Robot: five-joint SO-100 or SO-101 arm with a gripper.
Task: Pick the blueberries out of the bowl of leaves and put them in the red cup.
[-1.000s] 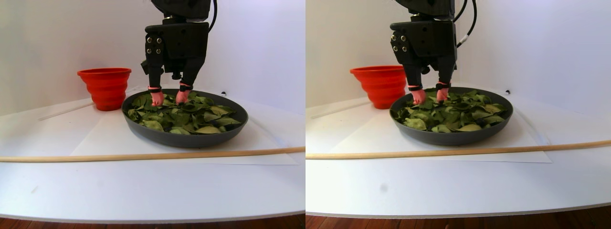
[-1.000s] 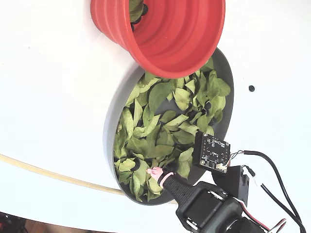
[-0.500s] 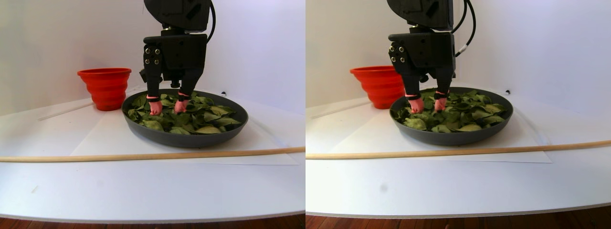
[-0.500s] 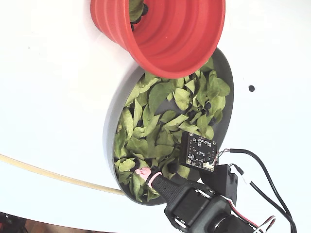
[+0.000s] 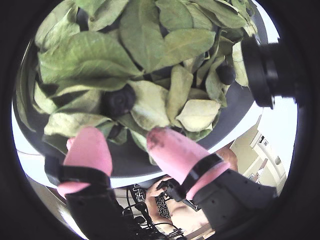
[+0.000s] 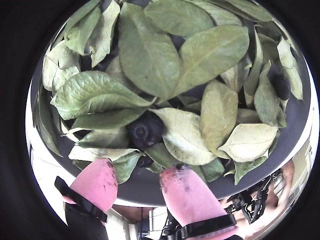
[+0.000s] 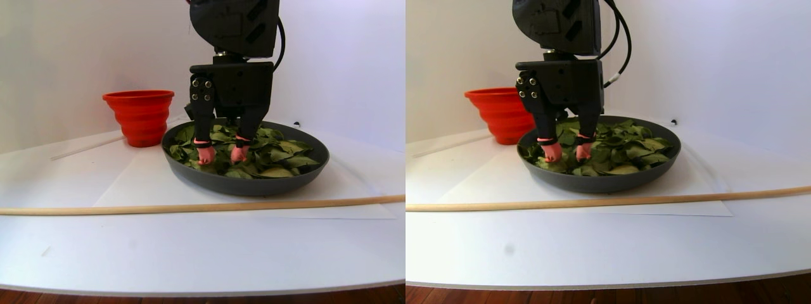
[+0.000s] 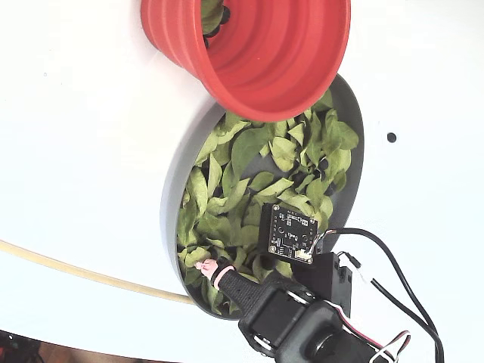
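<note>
A blueberry (image 6: 145, 132) lies partly exposed among the green leaves (image 6: 150, 60) near the middle of a wrist view, just beyond the gap between the two pink fingertips (image 6: 182, 192); in a wrist view the same blueberry (image 5: 119, 100) sits directly ahead of the gripper (image 5: 122, 142), with leaves overlapping its edges. A second blueberry (image 5: 226, 74) rests at the right side of the leaf pile, close to the bowl wall. The gripper's fingers are spread apart with a clear gap between the pads, and nothing is held between them. In the stereo pair view the gripper (image 7: 222, 154) points down at a tilt with both pink tips lowered into the leaves at the left part of the dark grey bowl (image 7: 253, 185). The bowl rests on a white table (image 7: 190, 247). The red cup (image 7: 139, 116) stands to the left of and behind the bowl, just beside its rim. In the fixed view the red cup (image 8: 257, 45) shows at least one leaf inside it; whether it holds berries cannot be told. A thin wooden rod (image 7: 127, 208) lies across the table in front of the bowl, near its front wall but apart from it.
</note>
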